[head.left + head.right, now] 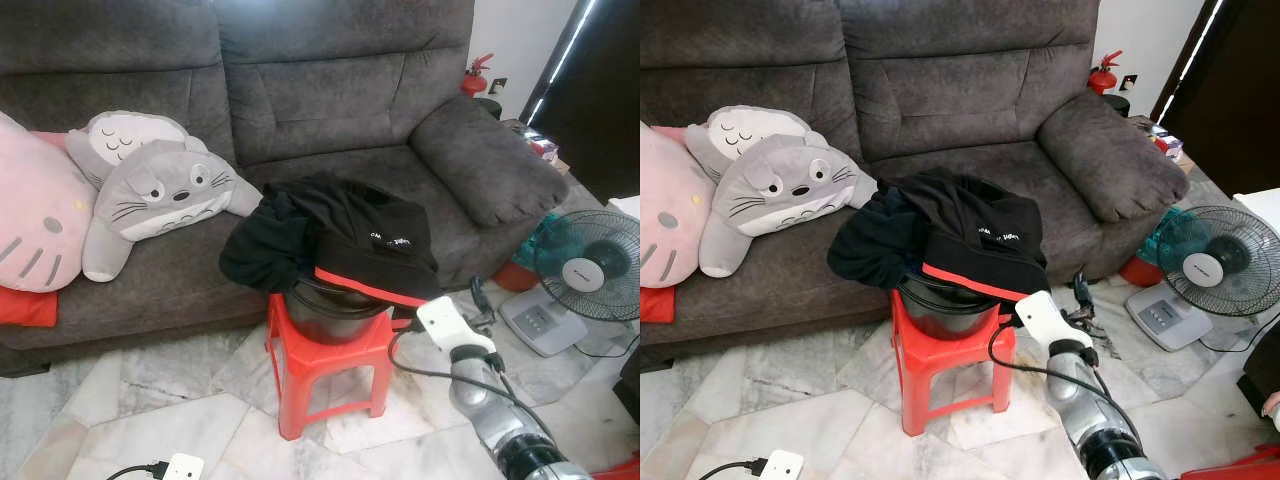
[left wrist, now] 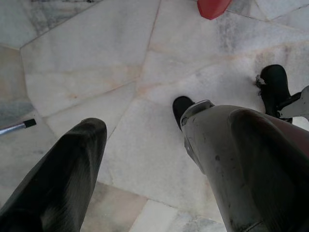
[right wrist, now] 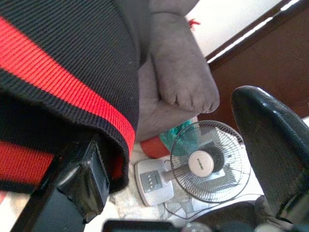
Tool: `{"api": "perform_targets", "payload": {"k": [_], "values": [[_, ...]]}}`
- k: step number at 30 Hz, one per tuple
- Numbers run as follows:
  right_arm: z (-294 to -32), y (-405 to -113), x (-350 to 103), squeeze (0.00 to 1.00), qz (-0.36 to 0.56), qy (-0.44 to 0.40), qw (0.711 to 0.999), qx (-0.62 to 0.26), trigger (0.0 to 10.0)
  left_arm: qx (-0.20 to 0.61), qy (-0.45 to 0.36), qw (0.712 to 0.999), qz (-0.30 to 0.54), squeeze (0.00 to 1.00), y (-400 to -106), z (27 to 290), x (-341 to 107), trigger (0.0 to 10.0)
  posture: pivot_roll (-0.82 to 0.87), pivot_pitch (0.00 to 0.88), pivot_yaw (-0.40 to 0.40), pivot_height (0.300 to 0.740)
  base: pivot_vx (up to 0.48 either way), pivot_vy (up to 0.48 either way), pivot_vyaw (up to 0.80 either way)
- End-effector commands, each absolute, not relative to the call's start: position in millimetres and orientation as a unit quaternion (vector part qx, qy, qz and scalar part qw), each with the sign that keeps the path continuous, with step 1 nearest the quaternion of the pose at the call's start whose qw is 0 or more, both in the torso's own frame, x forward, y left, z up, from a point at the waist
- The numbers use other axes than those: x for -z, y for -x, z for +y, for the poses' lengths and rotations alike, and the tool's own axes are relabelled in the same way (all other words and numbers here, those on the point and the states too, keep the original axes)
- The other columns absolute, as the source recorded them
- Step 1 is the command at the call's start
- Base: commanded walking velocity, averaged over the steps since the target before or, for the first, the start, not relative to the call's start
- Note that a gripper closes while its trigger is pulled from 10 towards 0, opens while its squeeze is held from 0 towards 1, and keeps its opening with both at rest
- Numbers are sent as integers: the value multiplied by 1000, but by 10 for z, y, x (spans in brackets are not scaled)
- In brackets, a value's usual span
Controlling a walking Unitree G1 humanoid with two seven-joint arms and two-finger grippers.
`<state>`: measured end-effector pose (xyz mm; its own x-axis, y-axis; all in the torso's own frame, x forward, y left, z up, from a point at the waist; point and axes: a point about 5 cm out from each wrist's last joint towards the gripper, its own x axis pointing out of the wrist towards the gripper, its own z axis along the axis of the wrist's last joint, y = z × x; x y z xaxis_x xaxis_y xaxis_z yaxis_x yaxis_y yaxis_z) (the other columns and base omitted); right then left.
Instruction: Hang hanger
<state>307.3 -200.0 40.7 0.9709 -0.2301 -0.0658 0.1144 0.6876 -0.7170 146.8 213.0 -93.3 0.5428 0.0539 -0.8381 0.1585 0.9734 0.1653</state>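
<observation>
Right claw (image 1: pixel 480 300) reaches up beside the red stool (image 1: pixel 325 372), its fingers spread apart, one finger (image 3: pixel 72 188) tucked just under the red-striped hem of the black garment (image 1: pixel 340 240). That garment is heaped over a dark pot (image 1: pixel 325 312) on the stool, ahead of the claw, with the grey sofa (image 1: pixel 330 90) beyond. A standing fan (image 1: pixel 585 270) sits to the claw's right. Left claw (image 2: pixel 140 164) hangs over the marble floor (image 2: pixel 96 72), fingers apart (no hanger can be made out).
</observation>
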Motion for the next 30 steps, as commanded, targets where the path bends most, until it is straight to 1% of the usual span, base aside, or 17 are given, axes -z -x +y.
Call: {"api": "perform_targets", "payload": {"k": [1,3,5,10,11,12,14,17,19,27,28,29,30], "values": [[-2059,-3107,-477,0,63,370,920,114,10000,32,-118,864,488,0,-1403,2138,958,10000,-68,51,-27,740,0,0,0],[-2064,-3126,-522,0,47,353,927,118,10000,33,-119,864,487,0,-1404,2138,958,10000,-68,51,-27,740,0,0,0],[-2074,-3153,-567,0,35,356,926,118,10000,34,-119,865,487,0,-1408,2137,957,10000,-66,50,-25,740,0,0,0],[-2122,-3177,-546,0,59,360,924,115,10000,34,-120,865,486,0,-1410,2138,956,10000,-65,50,-25,740,0,0,0],[-2114,-3178,-497,0,87,301,943,110,10000,35,-121,864,488,0,-1406,2135,958,10000,-62,37,-14,740,0,0,0],[-2102,-3191,-480,0,103,256,955,107,10000,37,-122,863,488,0,-1405,2133,959,10000,-60,32,-10,740,0,0,0],[-2081,-3217,-503,0,99,247,958,103,10000,38,-123,863,488,0,-1408,2134,958,10000,-60,29,-6,740,0,0,0],[-2046,-3258,-535,0,93,265,955,95,10000,38,-124,864,487,0,-1414,2137,955,10000,-54,25,-7,740,0,0,0],[-2036,-3267,-538,0,94,262,956,95,10000,36,-125,864,487,0,-1415,2140,954,10000,-51,23,-7,740,0,0,0],[-2014,-3270,-499,0,113,188,970,100,10000,33,-129,863,488,0,-1416,2151,953,10000,-41,16,-4,740,0,0,0],[-2021,-3270,-499,0,114,180,972,103,7569,33,-130,863,488,0,-1417,2152,953,10000,-41,16,-4,740,0,0,0],[-2038,-3268,-499,0,114,171,973,109,275,33,-131,862,488,0,-1416,2154,952,10000,-44,14,-3,740,0,0,0],[-2044,-3268,-499,0,114,170,973,109,0,33,-132,862,488,0,-1416,2154,952,10000,-44,14,-3,740,0,0,0]]}}
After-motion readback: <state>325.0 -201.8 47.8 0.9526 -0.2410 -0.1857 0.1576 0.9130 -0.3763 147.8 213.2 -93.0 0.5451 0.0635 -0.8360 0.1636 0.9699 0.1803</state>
